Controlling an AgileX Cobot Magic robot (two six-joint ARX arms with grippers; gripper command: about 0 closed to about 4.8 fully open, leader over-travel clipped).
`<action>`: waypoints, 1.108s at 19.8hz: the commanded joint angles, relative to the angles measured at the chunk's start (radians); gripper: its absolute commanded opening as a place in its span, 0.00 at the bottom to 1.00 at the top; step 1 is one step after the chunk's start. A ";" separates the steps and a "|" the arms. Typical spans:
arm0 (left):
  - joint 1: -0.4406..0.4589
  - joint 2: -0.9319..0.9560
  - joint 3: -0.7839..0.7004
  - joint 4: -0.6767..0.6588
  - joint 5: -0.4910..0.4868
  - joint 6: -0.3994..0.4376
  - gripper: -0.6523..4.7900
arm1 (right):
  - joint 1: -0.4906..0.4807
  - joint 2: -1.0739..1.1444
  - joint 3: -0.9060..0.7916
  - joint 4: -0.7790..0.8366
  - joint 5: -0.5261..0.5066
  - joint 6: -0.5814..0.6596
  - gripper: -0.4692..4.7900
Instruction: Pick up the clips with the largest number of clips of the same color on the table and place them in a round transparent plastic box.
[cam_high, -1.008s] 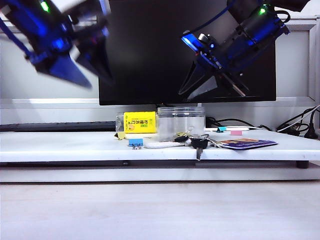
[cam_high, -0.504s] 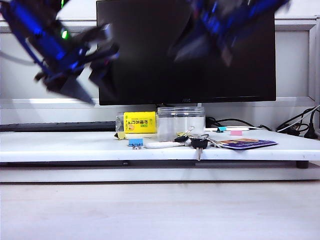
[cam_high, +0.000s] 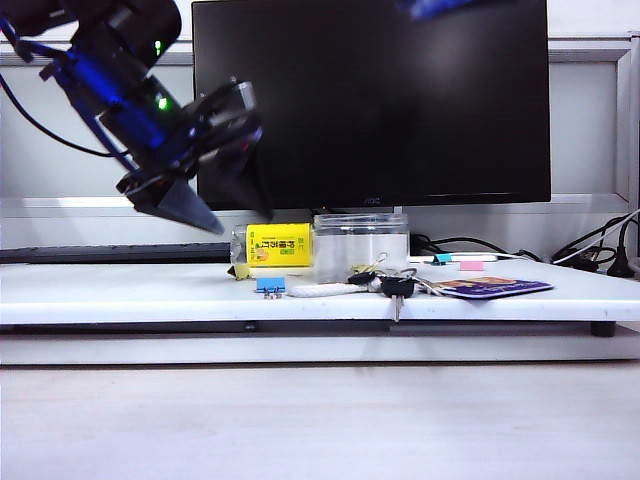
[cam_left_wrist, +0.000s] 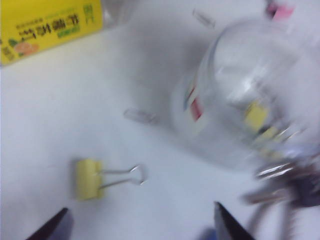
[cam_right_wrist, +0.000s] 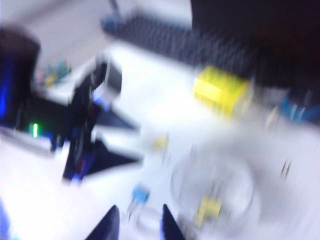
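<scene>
Left gripper (cam_high: 232, 210): jaws spread wide, angled downward, at the lower left of the black flat monitor (cam_high: 400, 100). Right gripper (cam_right_wrist: 136, 222): jaws parted, raised high.

A clip (cam_left_wrist: 89, 178) lies on the table (cam_left_wrist: 60, 115) beside the round box (cam_left_wrist: 240, 100).

Exterior view: low, near counter (cam_high: 120, 290) level, facing monitor (cam_high: 370, 100) head-on, moderately far. Left wrist view: close, looks steeply down past left claw (cam_left_wrist: 142, 227) onto counter. Right wrist view: higher, farther, blurred, looks down past right claw (cam_right_wrist: 136, 222). All three share round transparent plastic box (cam_high: 361, 243) and yellow-labelled container (cam_high: 272, 245).
</scene>
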 joint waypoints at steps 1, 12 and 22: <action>0.002 0.011 0.004 -0.011 -0.008 0.084 0.81 | 0.001 -0.008 -0.032 -0.017 -0.010 -0.006 0.30; -0.035 0.119 0.005 0.064 -0.117 0.076 0.80 | 0.064 -0.009 -0.073 -0.017 -0.010 -0.006 0.30; -0.040 0.162 0.005 0.145 -0.160 0.060 0.74 | 0.064 -0.010 -0.073 -0.019 -0.009 -0.007 0.30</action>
